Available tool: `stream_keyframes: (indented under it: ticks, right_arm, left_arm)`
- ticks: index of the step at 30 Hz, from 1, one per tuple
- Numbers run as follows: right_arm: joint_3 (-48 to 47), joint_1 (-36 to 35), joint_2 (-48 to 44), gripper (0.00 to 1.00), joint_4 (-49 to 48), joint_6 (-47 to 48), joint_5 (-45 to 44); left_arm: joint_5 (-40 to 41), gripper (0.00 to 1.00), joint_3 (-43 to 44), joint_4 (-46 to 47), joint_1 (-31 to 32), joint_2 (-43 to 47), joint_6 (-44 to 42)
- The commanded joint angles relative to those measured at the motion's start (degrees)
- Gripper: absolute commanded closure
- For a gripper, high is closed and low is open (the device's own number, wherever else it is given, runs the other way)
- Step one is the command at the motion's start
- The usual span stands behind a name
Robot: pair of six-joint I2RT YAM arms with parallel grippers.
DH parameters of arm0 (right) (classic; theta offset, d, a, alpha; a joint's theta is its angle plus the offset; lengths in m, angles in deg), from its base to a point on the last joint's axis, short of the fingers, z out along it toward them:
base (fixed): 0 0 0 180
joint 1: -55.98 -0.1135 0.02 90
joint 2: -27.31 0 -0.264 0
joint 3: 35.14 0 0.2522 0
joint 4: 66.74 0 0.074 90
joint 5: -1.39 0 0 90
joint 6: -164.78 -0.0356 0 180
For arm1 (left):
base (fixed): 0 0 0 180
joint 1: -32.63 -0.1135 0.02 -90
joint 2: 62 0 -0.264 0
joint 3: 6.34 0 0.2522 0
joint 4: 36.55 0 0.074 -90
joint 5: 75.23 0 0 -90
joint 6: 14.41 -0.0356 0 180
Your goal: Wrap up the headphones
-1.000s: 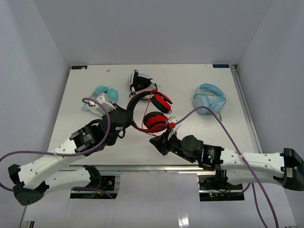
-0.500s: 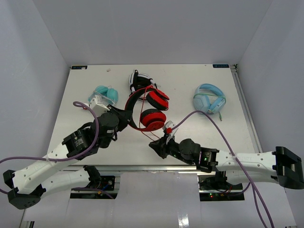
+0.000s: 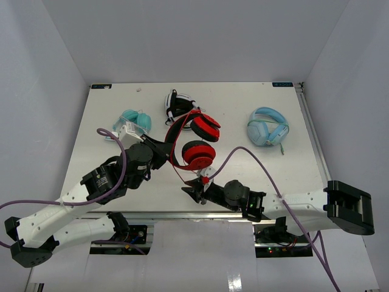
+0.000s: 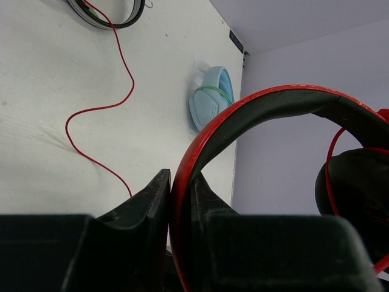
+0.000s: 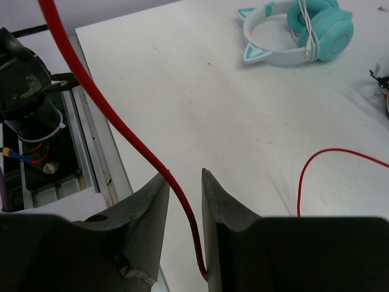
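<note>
Left pincer [image 4: 179,182] clamps red headphones [image 3: 196,155] by headband; right pincer [image 5: 185,176] narrow, cable between its open jaws. Black-and-white pair [image 3: 176,102] just behind, teal pair [image 3: 137,120] toward left edge, light-blue pair [image 3: 267,128] toward right edge. White counter [image 3: 255,170], grey walls [image 3: 194,36].

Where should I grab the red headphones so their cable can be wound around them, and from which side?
Grip the headband on the bare arch between the ear cups, coming in from the left so the jaws straddle its thin edge. It is narrow and stiff, and that leaves the cups and cable free. The left end effector is clamped there.
</note>
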Motion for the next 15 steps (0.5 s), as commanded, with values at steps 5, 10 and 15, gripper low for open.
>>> stream_keyframes:
  ticks: [5, 10, 15]
  right_arm:
    - [3.2, 6.9, 6.9, 0.66, -18.1, 3.2, 10.7]
    - [4.4, 9.1, 11.9, 0.66, -25.2, 3.1, 16.7]
    - [6.3, 10.4, 16.4, 0.83, -33.2, 1.6, 18.4]
  left_arm:
    - [-1.1, 1.00, 2.8, 3.8, 0.3, 1.0, 1.1]
    - [-1.2, 1.00, 3.2, 3.7, 0.3, 1.2, 0.5]
    - [-1.2, 1.00, 2.7, 3.3, 0.3, 1.3, -1.5]
